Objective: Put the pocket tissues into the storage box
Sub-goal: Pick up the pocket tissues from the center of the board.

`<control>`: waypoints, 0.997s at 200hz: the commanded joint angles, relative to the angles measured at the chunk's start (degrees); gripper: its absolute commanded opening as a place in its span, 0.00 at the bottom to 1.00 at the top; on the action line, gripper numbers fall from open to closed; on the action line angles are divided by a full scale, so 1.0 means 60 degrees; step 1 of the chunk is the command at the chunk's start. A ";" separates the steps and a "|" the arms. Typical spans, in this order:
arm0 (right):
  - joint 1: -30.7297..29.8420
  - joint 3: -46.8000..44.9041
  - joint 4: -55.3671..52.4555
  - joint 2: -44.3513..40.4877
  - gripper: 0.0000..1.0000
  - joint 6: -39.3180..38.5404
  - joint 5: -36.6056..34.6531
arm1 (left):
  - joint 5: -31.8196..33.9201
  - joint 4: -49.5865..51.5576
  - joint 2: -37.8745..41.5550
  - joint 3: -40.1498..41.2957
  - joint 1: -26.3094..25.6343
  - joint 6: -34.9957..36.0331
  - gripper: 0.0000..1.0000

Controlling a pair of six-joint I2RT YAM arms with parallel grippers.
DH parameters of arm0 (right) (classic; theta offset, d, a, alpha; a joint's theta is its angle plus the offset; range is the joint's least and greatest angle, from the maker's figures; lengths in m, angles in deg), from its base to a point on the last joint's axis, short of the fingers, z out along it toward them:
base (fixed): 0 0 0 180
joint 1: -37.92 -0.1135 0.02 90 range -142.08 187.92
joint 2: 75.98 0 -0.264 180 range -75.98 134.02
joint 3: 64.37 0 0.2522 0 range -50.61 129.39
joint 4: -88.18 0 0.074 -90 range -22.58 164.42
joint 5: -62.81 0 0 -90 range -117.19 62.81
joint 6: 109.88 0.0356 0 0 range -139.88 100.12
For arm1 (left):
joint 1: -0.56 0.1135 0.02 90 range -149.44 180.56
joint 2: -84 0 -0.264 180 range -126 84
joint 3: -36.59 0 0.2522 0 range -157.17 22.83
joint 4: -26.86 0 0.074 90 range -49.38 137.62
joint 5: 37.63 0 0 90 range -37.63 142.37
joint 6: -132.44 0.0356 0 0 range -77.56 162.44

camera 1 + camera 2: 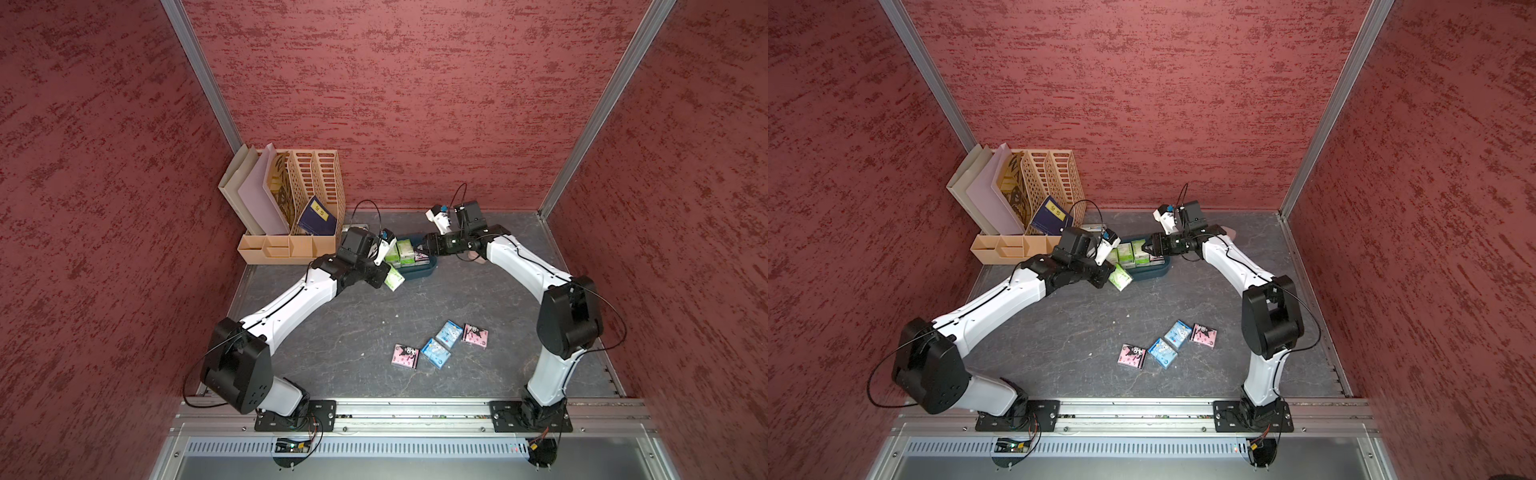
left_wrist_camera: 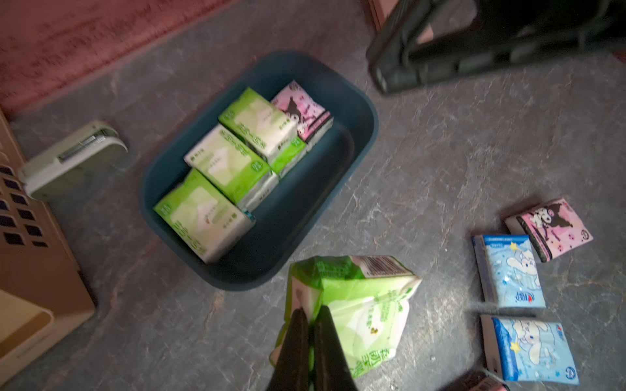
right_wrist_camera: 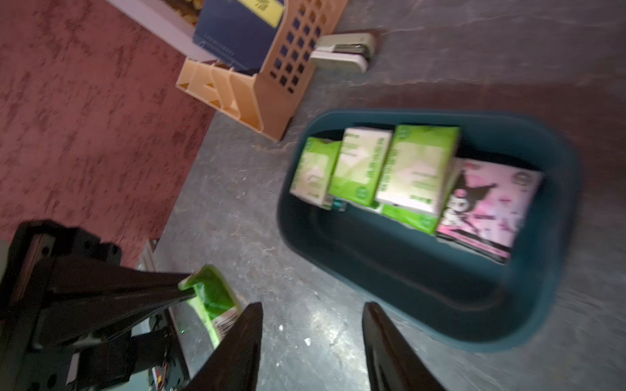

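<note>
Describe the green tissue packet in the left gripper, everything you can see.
The green-and-white tissue packet is a small, soft, plastic-wrapped pack, bright green with white panels, green print and a barcode on one end. The left gripper is shut on one edge, crumpling the wrap there; the rest sticks out tilted. It sits just outside the dark teal storage box, by its rim, not in it. Nothing else visibly touches it.

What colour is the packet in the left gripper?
Green and white; the packet shows best in the left wrist view, pinched by the left gripper.
</note>
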 commanded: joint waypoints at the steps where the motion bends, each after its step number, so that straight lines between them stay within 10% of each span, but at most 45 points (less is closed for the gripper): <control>1: -0.0446 -0.0158 0.0269 -0.0427 0.51 -0.0763 0.0551 | 0.0231 -0.0721 0.0087 0.0120 0.0033 0.0194 0.00; 150: -0.1649 0.1040 -0.0990 0.0702 0.48 -0.2083 0.0660 | 0.0074 -0.0861 0.0903 0.0943 0.0097 -0.0043 0.00; 199: -0.1755 0.1049 -0.0929 0.0954 0.32 -0.1940 0.0808 | -0.0009 -0.1176 0.1218 0.1201 0.0177 -0.0117 0.00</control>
